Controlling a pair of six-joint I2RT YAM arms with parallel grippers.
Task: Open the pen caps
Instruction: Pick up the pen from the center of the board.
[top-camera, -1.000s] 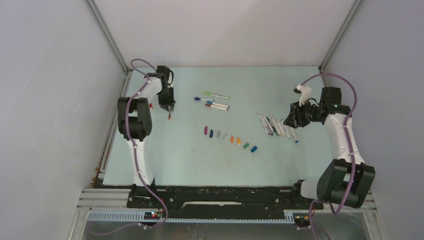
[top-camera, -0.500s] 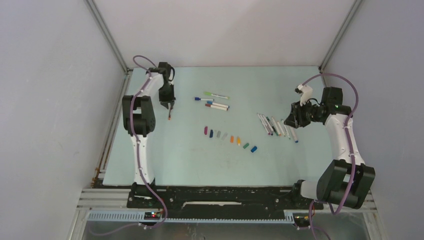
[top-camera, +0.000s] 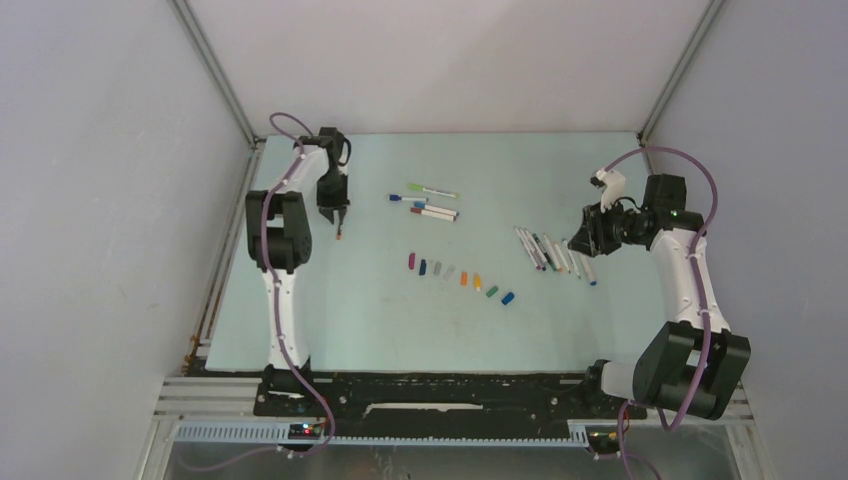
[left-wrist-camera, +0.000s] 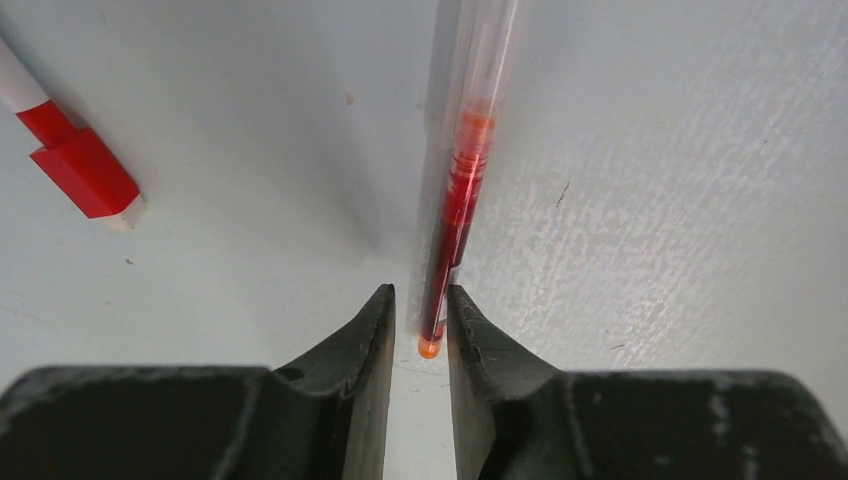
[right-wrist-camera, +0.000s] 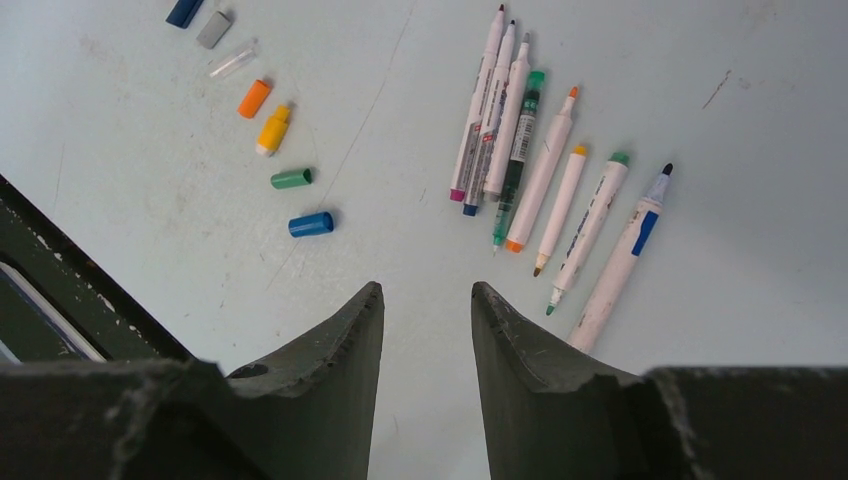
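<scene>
Blurred red pen (left-wrist-camera: 455, 215) — top cut off

The table (right-wrist-camera: 400, 120) is bare at 12 o'clock from the right gripper (right-wrist-camera: 427, 290); pens (right-wrist-camera: 544, 170) block 1 o'clock, caps (right-wrist-camera: 292, 179) 10 o'clock. A red pen (left-wrist-camera: 455, 210) shows at the right side of the left gripper (left-wrist-camera: 420, 295) gap.

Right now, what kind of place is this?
Probably a lab robot test cell: panel walls around a pale table, left arm and right arm bolted at its edge, pen caps in a row.
</scene>
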